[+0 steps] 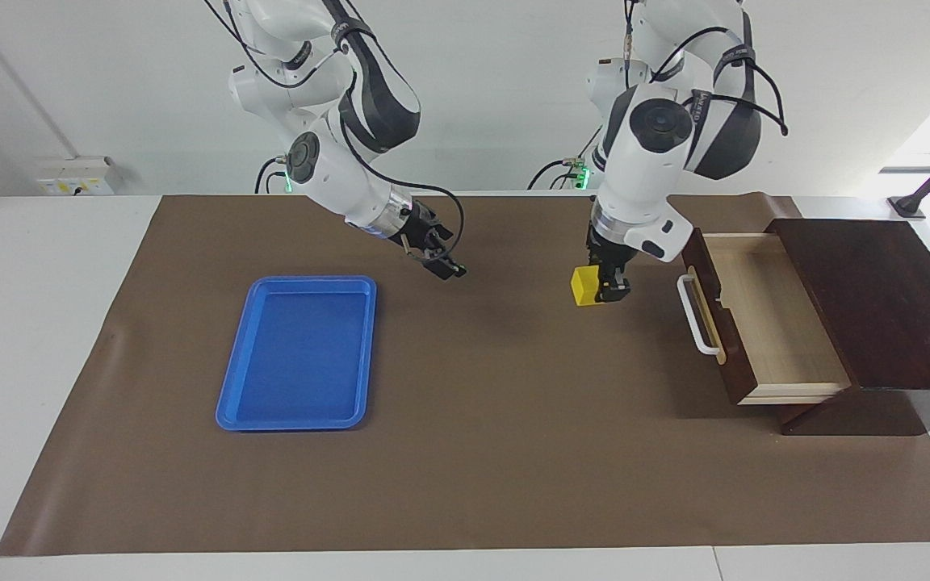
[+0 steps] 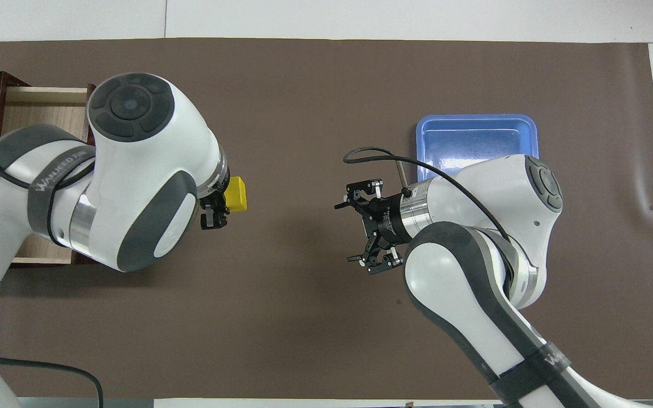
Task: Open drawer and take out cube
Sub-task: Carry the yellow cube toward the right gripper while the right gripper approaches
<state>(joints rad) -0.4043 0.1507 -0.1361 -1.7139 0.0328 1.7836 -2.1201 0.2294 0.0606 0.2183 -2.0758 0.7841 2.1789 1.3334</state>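
Yellow cube (image 1: 585,286) is out of your open drawer (image 1: 764,315), clamped in left gripper (image 1: 599,288) above bench; right gripper (image 1: 442,267) gapes empty; set-down remains.

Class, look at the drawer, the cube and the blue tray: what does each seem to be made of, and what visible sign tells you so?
Drawer: looks like wood, dark brown stained outside, pale grained boards inside.
Cube: probably plastic; even bright yellow, smooth matte faces, though the look leaves foam or painted wood open. It is clamped in the left gripper.
Blue tray: likely moulded plastic; uniform colour, rounded rim, faint sheen.
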